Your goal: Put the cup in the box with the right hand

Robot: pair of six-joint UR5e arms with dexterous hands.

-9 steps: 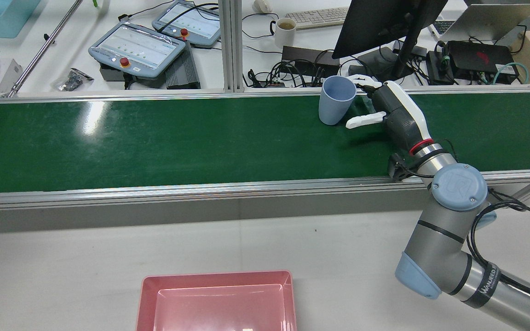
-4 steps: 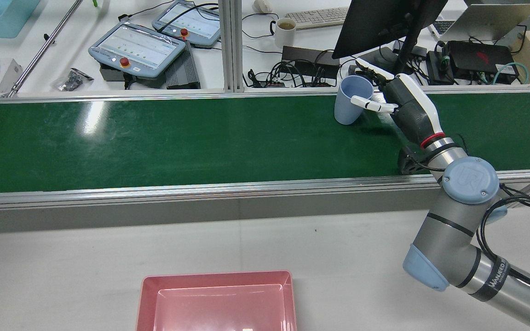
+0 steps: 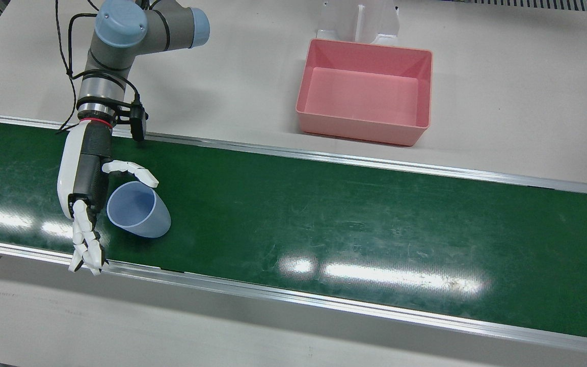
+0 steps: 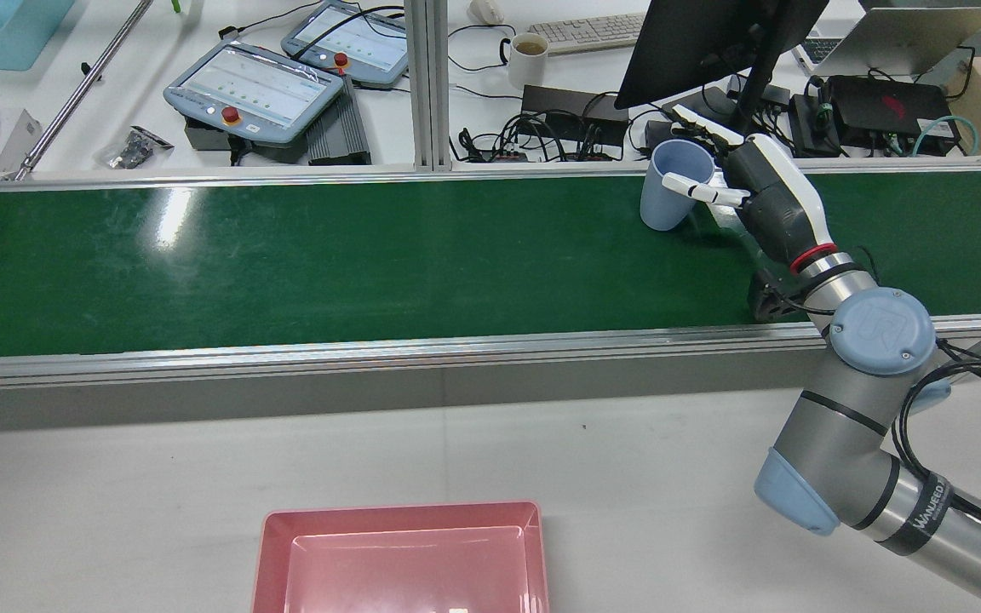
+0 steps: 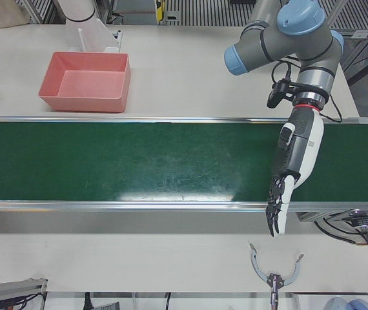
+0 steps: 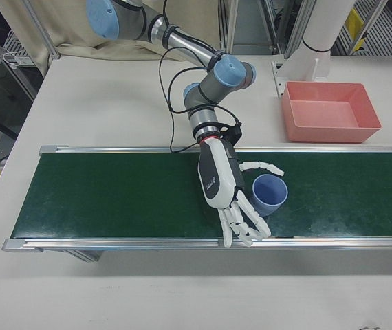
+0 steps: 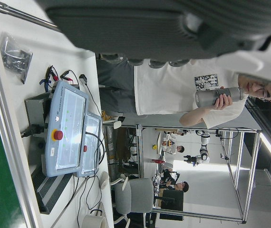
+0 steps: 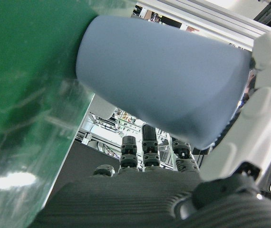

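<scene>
I see the right hand (image 3: 85, 188) out over the green belt (image 3: 324, 204), near its operator-side rail, palm against the blue cup (image 3: 138, 209). Fingers (image 3: 85, 244) are spread and nearly straight past the cup toward the rail; thumb (image 3: 133, 171) is curled over the near rim. Not a closed grasp, hand is open around it. Cup stands upright on the belt, mouth up, at the right arm's end in the rear view (image 4: 671, 196). Can't tell from the right hand view whether the long fingers touch the wall. Pink box (image 3: 367, 92) sits on the white table, well apart from the cup, across the belt. Left hand (image 5: 287, 174) hangs over the belt's other end, fingers extended, holding nothing
</scene>
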